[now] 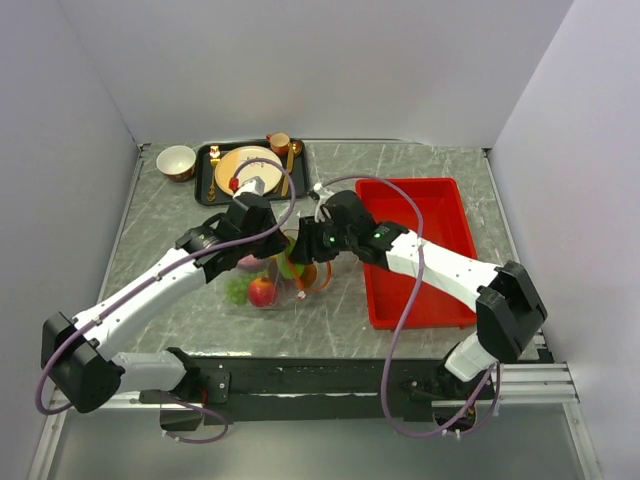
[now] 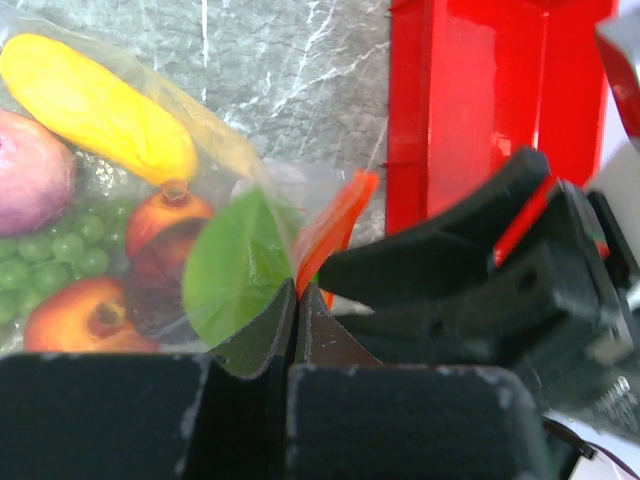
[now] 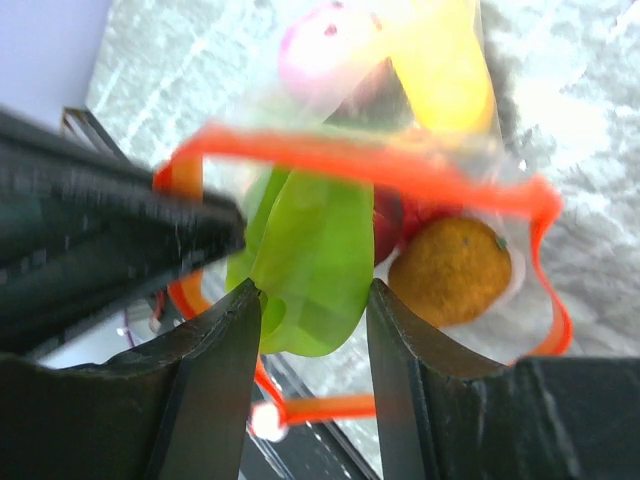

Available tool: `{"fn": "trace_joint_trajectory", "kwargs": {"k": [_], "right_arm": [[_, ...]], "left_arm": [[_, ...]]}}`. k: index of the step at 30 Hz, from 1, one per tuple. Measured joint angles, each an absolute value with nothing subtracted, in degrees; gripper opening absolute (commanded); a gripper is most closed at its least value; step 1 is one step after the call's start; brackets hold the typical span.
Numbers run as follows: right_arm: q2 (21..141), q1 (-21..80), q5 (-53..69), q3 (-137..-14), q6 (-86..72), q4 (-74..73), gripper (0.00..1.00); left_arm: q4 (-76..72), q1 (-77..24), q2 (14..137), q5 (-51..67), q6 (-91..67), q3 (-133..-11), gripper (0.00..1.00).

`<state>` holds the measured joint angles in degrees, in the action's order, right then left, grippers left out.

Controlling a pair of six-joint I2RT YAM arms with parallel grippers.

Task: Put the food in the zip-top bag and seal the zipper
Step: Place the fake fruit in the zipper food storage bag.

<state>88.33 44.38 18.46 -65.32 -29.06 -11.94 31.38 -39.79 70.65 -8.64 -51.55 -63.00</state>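
The clear zip-top bag [image 1: 272, 292] lies at mid-table with its mouth held open. Inside it are a yellow oblong [image 2: 100, 105], a pink-purple piece [image 2: 30, 170], green grapes [image 2: 50, 260], red fruits [image 2: 85, 315] and an orange piece [image 3: 450, 270]. My left gripper [image 2: 297, 290] is shut on the orange-red zipper [image 2: 335, 220] at the mouth edge. My right gripper [image 3: 310, 290] holds a green piece [image 3: 310, 250] between its fingers at the bag's mouth, inside the loop of the zipper [image 3: 350, 165]. In the top view the two grippers meet over the bag, left [image 1: 268, 240] and right [image 1: 306, 250].
A red rectangular tray [image 1: 440, 215] stands just right of the bag. At the back left is a black tray [image 1: 207, 190] with a cream plate [image 1: 240, 165], a cup [image 1: 279, 142] and a gold spoon [image 1: 290, 160]. A bowl [image 1: 176, 160] stands beside it.
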Motion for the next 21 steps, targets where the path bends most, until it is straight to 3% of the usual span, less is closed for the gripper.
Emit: {"fn": "trace_joint_trajectory", "kwargs": {"k": [6,11,12,13,15,16,19,21], "right_arm": [[90.9,44.4,18.5,-67.0,-31.8,-8.8,0.28],[94.7,44.6,18.6,-70.2,-33.5,-8.0,0.40],[95.2,44.7,18.6,-70.9,-33.4,-8.2,0.43],[95.9,44.9,18.5,-71.8,-33.4,-8.2,0.56],[96.5,45.3,18.3,-73.1,-33.2,-8.6,0.65],[96.6,45.7,17.8,-73.4,-33.1,-8.6,0.77],[96.3,46.2,16.3,-73.3,-32.7,-9.2,0.92],[95.2,46.4,14.4,-72.2,-32.2,-9.9,0.94]], "left_arm": [[32.5,-39.4,68.1,-8.4,-51.5,-63.8,0.01],[34.0,-39.4,64.9,-9.2,-51.8,-65.7,0.01],[34.1,-39.4,64.3,-9.5,-51.8,-65.8,0.01],[34.3,-39.4,63.5,-10.1,-51.8,-65.8,0.01],[35.0,-39.5,62.3,-10.9,-51.8,-65.8,0.01],[35.3,-39.4,61.9,-11.5,-51.8,-65.8,0.01],[35.5,-39.5,61.8,-12.4,-52.0,-65.8,0.01],[35.8,-39.5,61.8,-12.8,-52.3,-65.8,0.01]]}}
